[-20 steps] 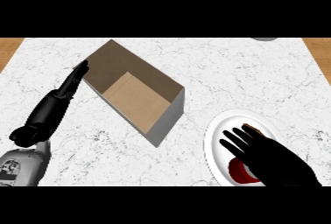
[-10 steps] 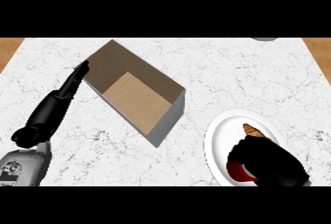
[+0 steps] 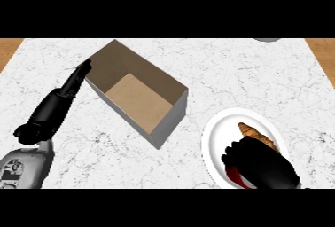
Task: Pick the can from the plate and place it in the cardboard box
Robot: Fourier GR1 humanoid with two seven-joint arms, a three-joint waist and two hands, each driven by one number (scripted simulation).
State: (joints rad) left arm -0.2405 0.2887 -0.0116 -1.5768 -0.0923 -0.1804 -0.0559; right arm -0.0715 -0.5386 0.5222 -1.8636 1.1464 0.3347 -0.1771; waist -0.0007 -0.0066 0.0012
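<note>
The task is being judged as at its first stage: the grasp is being made, while the lift, the carry and the placing in the box are all left to be done. The right robot hand [image 3: 262,167] is being held over the near part of the plate [image 3: 216,133], its fingers curled downward round a red thing that is being taken for the can [image 3: 237,181]; only a sliver of red is being shown at the hand's lower left, so the can is largely being hidden, and it cannot be told whether it is being lifted off the plate yet. A croissant [image 3: 256,135] is also being carried by the plate, just beyond the curled fingers. The cardboard box [image 3: 171,116] is lying open on the worktop [image 3: 216,71] to the left of the plate, and nothing is being seen inside it, only its bare brown floor. The left robot hand [image 3: 77,79] is being held with straight fingers by the box's far left corner, with nothing in it.
</note>
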